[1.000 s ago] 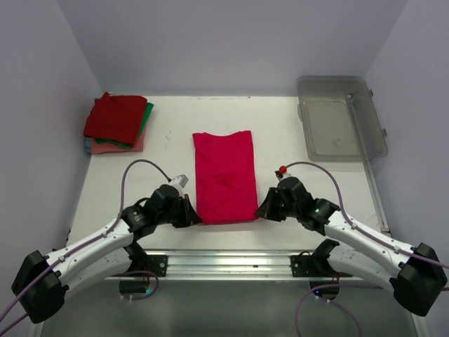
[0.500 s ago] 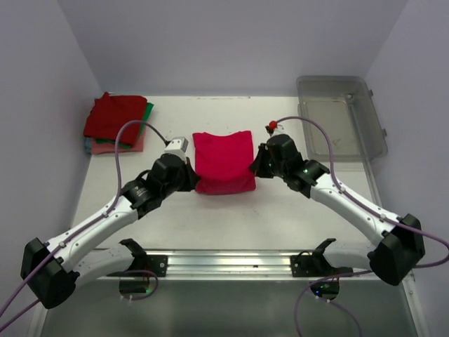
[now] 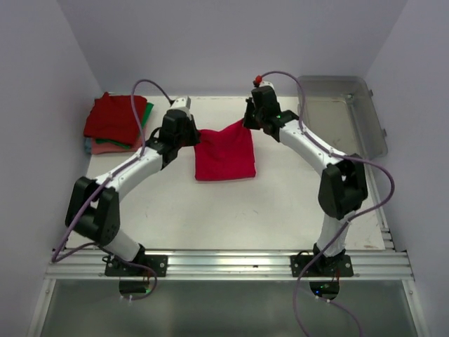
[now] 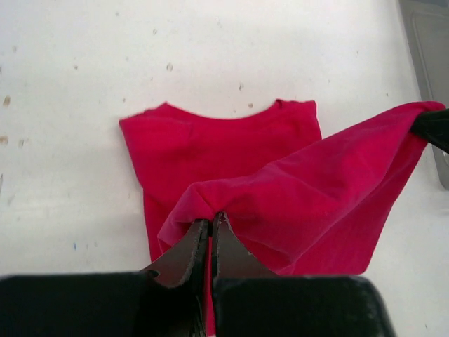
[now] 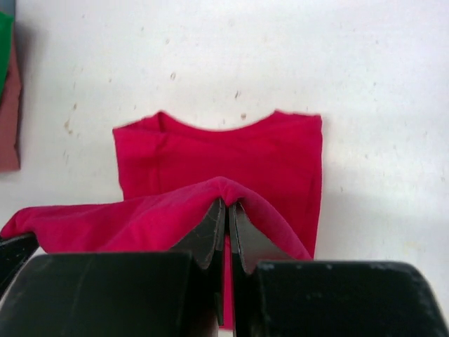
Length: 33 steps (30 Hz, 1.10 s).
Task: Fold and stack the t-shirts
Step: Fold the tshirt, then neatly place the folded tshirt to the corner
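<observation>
Left claw (image 4: 212, 219) and right claw (image 5: 227, 205) each pinched shut on a corner of crimson t-shirt (image 3: 224, 158), raised edge stretched between them, collar end flat on surface (image 3: 280, 203); folded tees (image 3: 116, 125) far left

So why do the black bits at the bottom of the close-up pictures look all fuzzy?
Left wrist view: the left gripper sits so near the lens that its body blurs, while the crimson t-shirt is sharp. Right wrist view: same for the right gripper. Top view: evenly lit, soft shadows.
</observation>
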{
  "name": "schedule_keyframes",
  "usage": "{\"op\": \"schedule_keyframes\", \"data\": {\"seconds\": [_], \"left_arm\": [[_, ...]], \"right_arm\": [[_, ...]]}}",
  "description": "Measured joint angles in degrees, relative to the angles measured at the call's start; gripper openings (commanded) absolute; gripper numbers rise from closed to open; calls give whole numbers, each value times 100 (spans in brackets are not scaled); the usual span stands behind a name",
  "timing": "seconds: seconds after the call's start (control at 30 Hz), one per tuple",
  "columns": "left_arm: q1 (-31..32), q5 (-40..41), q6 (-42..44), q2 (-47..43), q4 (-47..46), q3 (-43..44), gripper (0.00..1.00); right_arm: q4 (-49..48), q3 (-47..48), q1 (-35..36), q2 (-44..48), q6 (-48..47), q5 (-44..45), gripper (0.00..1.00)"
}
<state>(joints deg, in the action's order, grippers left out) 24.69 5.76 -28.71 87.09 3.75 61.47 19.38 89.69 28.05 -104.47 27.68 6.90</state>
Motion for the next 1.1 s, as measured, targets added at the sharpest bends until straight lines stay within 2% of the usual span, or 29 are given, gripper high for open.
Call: {"op": "schedule_keyframes", "data": {"seconds": [0.07, 0.1, 0.13, 0.17, 0.2, 0.23, 0.3, 0.37, 0.5, 0.7, 0.87, 1.1], "left_arm": [[-190, -247, 92, 660, -155, 531, 0], [-284, -332, 127, 938, -229, 756, 12], [-411, -450, 179, 1307, -297, 1051, 29], [-527, -538, 232, 1635, -302, 1355, 45], [-632, -608, 245, 1897, -313, 1613, 79], [-743, -708, 219, 2184, -350, 1882, 100], [-990, -809, 181, 2588, -413, 2229, 100], [-1189, -852, 168, 2664, -439, 2260, 100], [-1414, -855, 127, 2203, -870, 1840, 100], [-1338, -1180, 129, 1460, -953, 1659, 100], [-1327, -1716, 122, 1506, -946, 1038, 100], [-1329, -2194, 131, 2031, -326, 503, 100]], "right_arm": [[11, 562, -122, -575, -39, 7, 2], [28, 870, -179, -868, -44, 11, 15], [83, 1237, -238, -1217, -22, 35, 37], [107, 1687, -291, -1591, 7, 101, 75], [173, 2129, -339, -1932, -15, 133, 82], [247, 2723, -389, -2371, -46, 160, 89], [177, 3521, -481, -3042, -59, 254, 99], [74, 3449, -549, -3176, -98, 273, 99], [-584, 2159, -621, -2695, -192, 291, 99], [-1147, 509, -590, -1392, -358, 249, 99], [-1386, 61, -579, -761, -369, 238, 99], [-1399, -732, -595, -876, -317, 35, 99]]}}
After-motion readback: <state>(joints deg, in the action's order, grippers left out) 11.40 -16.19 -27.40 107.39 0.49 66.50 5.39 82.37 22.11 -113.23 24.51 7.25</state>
